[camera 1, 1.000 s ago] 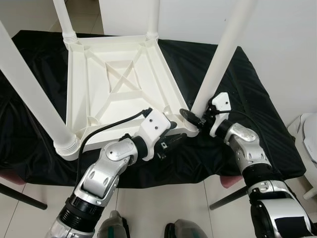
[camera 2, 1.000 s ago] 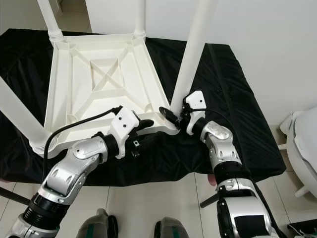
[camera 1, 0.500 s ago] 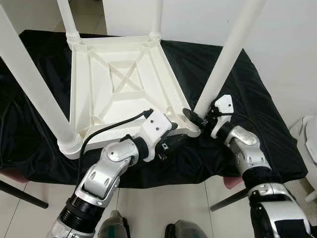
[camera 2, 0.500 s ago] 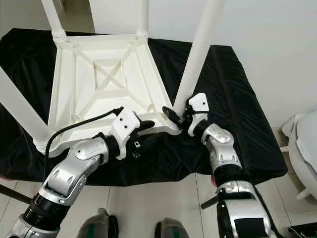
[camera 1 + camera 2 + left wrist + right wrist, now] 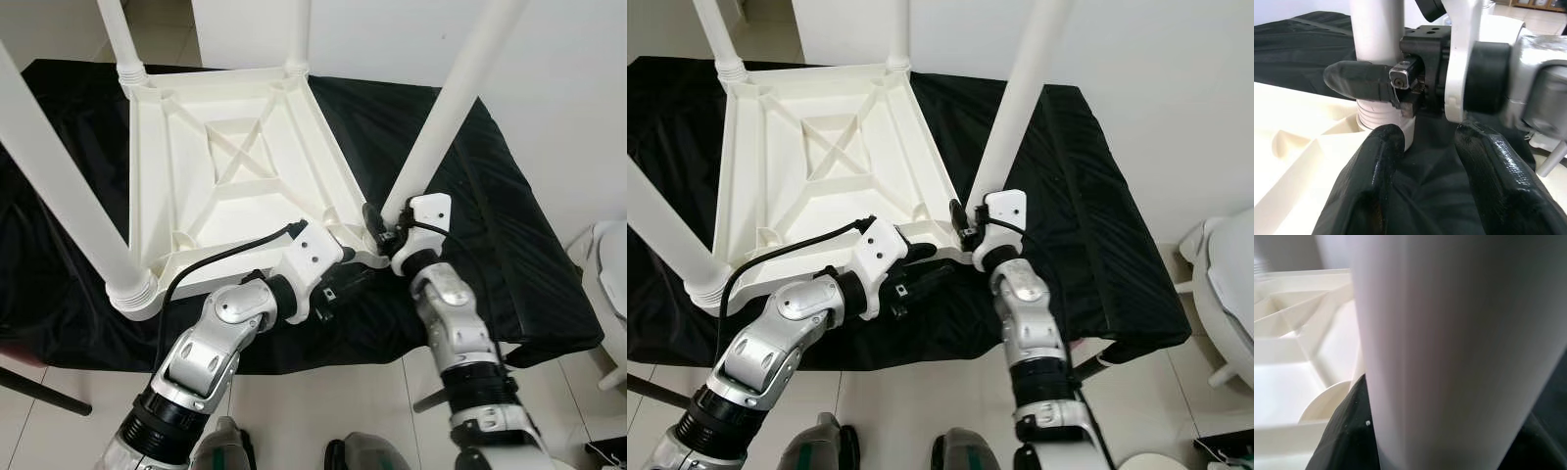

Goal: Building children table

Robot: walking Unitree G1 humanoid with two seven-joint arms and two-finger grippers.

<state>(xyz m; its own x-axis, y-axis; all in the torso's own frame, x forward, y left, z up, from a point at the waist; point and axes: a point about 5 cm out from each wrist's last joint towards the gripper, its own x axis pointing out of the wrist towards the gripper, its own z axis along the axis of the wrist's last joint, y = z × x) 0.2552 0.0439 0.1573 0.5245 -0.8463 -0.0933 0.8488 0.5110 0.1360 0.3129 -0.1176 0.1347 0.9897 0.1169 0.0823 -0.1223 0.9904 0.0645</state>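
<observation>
An upturned white plastic children's table top (image 5: pixel 230 176) lies ribbed underside up on a black cloth (image 5: pixel 490 196), with four white legs rising from its corner sockets. Starting on the left, the near-left leg (image 5: pixel 59 186) stands in its ribbed collar at the near-left corner of the top, and no gripper is on it. The left gripper (image 5: pixel 345 284) reaches in low along the near edge of the top. In the left wrist view its two black fingers (image 5: pixel 1371 196) stand apart over the cloth and hold nothing, and they point at the base of the near-right leg (image 5: pixel 446 113), just short of its collar. Further right, the right gripper (image 5: pixel 380 223) sits at that same socket at the near-right corner. One black finger (image 5: pixel 1354 79) lies across the front of the leg just above the ribbed collar, and the right wrist view shows the white tube hard against the camera, so the jaws look clamped on the leg's base. The leg's long axis runs up and away from the socket and leans to the right. The right arm is judged the one placed to seat or turn it, with the left arm near enough to steady the corner.
</observation>
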